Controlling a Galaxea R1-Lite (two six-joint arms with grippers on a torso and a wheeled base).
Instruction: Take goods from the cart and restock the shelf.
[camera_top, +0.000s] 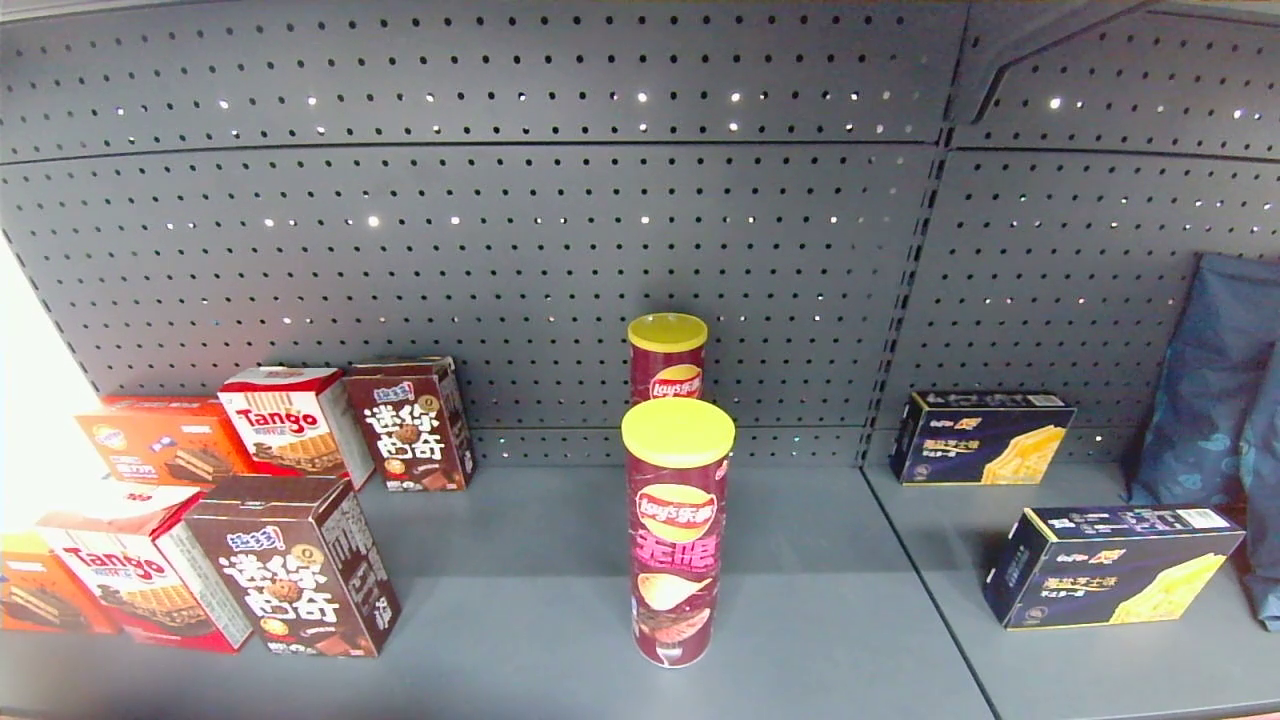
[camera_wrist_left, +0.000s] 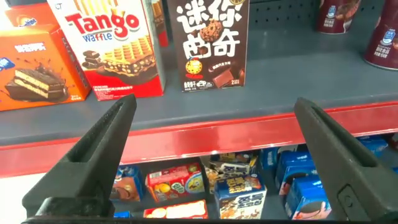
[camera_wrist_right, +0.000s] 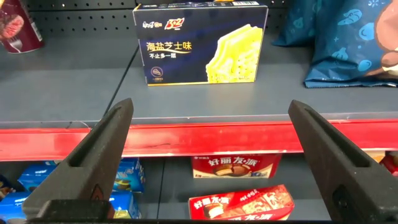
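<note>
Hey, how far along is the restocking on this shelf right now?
Done: the shelf holds snack boxes on its left, two chip cans in the middle and two dark blue boxes on its right. In hand: nothing; the left gripper and right gripper are open and empty at the shelf's front edge. Left: bare stretches beside the cans suggest room for more goods.

Left gripper (camera_wrist_left: 214, 102) held level and pointing forward, its two dark fingers (camera_wrist_left: 102, 155) spread wide apart; right gripper (camera_wrist_right: 210, 104) in the same pose, fingers (camera_wrist_right: 93, 155) equally wide.
</note>
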